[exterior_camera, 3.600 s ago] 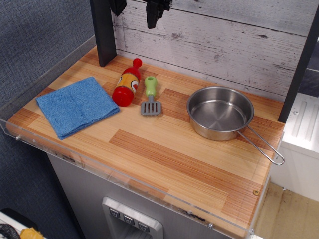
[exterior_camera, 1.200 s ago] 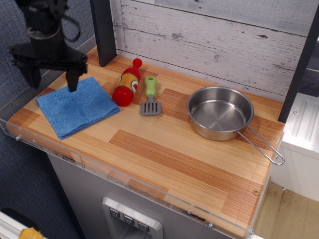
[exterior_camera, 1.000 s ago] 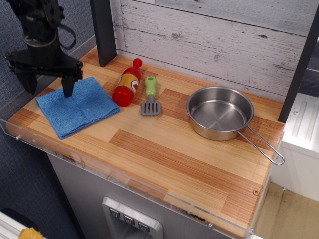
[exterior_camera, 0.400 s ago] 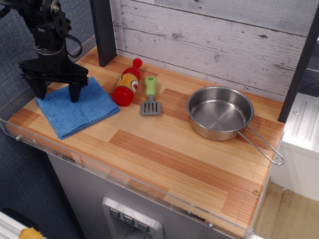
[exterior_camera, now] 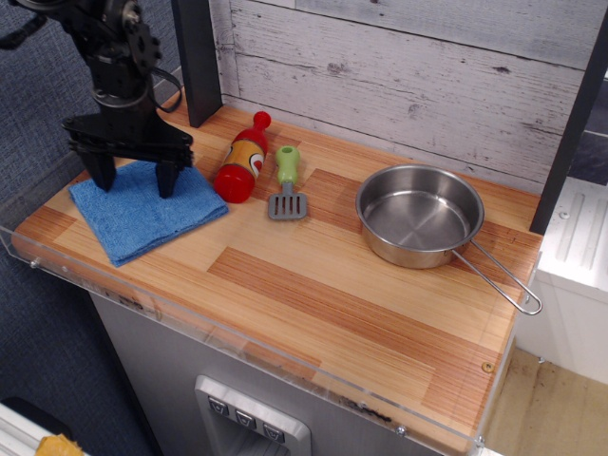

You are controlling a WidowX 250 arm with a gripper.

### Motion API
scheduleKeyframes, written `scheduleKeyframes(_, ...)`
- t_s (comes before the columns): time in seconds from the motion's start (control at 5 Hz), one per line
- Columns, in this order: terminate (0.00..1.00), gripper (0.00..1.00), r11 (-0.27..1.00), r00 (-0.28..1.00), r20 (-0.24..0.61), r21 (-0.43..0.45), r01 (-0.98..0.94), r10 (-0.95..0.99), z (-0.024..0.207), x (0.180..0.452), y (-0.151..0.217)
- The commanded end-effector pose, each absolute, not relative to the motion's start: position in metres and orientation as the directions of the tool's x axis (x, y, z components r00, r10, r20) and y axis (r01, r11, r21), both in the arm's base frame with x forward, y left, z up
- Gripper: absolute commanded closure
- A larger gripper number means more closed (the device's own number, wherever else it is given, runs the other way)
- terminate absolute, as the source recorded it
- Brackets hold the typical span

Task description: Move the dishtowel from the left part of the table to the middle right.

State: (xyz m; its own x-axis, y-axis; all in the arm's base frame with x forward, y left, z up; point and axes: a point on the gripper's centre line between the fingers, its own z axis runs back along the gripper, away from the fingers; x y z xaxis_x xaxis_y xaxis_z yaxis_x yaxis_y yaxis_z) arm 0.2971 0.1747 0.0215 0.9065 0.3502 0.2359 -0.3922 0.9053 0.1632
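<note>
The blue dishtowel (exterior_camera: 142, 214) lies flat and folded on the left part of the wood-plank table (exterior_camera: 313, 285). My black gripper (exterior_camera: 134, 181) is open, fingers spread wide and pointing down over the towel's back half. Its fingertips (exterior_camera: 167, 185) are at or just above the cloth; I cannot tell if they touch it. The gripper holds nothing.
A red ketchup bottle (exterior_camera: 241, 161) lies just right of the towel. A green-handled spatula (exterior_camera: 286, 184) lies beside it. A steel pan (exterior_camera: 420, 216) sits at the right, handle toward the front right. A dark post (exterior_camera: 197, 57) stands at the back left. A clear acrylic rim (exterior_camera: 66, 271) edges the table.
The arm came left from the upper middle, dropped over the towel, then shifted right along it. The towel has not moved.
</note>
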Motion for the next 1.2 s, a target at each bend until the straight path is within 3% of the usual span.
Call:
scheduleKeyframes(0.0,0.0,0.0,0.926,0.918,0.265,0.154,-0.344,0.296,0.034,0.299,0.15)
scheduleKeyframes(0.6,0.0,0.0,0.948,0.929,0.238,0.082,-0.309,0.282,0.024,0.299,0.13)
scheduleKeyframes(1.0,0.0,0.0,0.977,0.956,0.224,0.056,-0.204,0.187,0.023,0.296,0.089)
